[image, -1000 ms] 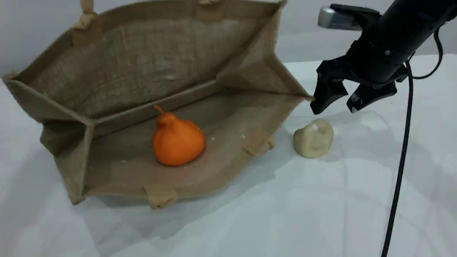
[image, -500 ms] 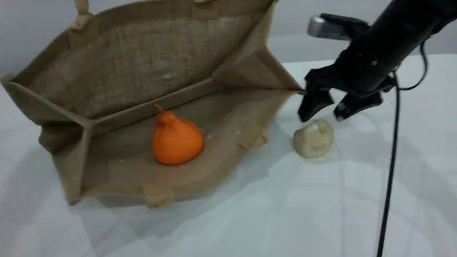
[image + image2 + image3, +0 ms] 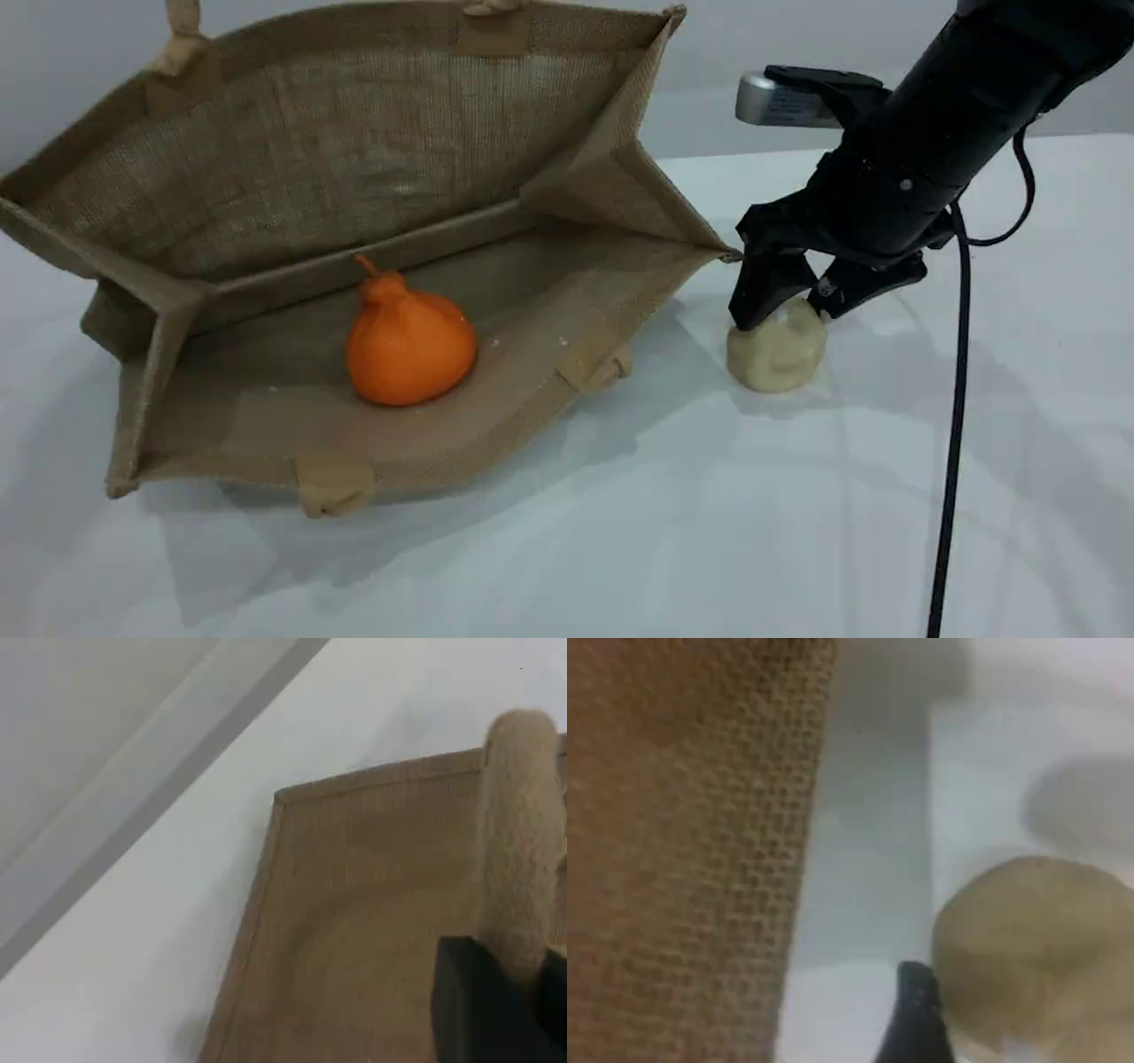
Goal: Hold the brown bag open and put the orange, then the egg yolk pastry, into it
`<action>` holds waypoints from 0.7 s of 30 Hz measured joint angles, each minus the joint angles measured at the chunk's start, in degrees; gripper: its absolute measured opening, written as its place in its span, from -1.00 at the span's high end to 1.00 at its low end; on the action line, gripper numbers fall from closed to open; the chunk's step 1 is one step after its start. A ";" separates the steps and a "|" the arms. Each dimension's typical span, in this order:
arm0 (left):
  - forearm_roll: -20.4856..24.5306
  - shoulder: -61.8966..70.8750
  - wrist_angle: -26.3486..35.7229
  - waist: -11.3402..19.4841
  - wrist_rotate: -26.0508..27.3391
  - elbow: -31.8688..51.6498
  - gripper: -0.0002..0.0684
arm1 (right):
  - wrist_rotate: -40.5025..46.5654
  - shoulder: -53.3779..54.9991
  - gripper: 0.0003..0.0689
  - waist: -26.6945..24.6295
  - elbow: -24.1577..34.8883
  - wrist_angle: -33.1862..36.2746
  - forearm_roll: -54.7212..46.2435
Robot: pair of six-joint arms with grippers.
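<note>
Straddling the egg yolk pastry on the worktop beside the brown bag, the right end effector, jaws parted and gripping nothing yet, should squeeze gently.

This looks like a robot lab or test room, not a home. A table covered in plain white, creased sheeting runs to a bare grey wall, with nothing decorative anywhere. A black arm with a silver camera bolted near its wrist and a loose black cable trailing down reaches over it. The only goods are staged props: a bag, an orange and a pastry.
</note>
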 joint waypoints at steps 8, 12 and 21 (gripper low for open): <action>0.00 0.00 0.00 0.00 0.01 0.00 0.72 | 0.00 0.00 0.03 0.00 0.00 0.50 -0.84; 0.00 0.00 0.00 0.00 -0.04 0.00 0.72 | 0.00 0.00 0.29 0.00 0.00 0.91 -1.59; 0.00 0.00 -0.05 0.00 -0.04 0.00 0.72 | 0.00 0.00 0.79 0.00 0.00 1.34 -3.05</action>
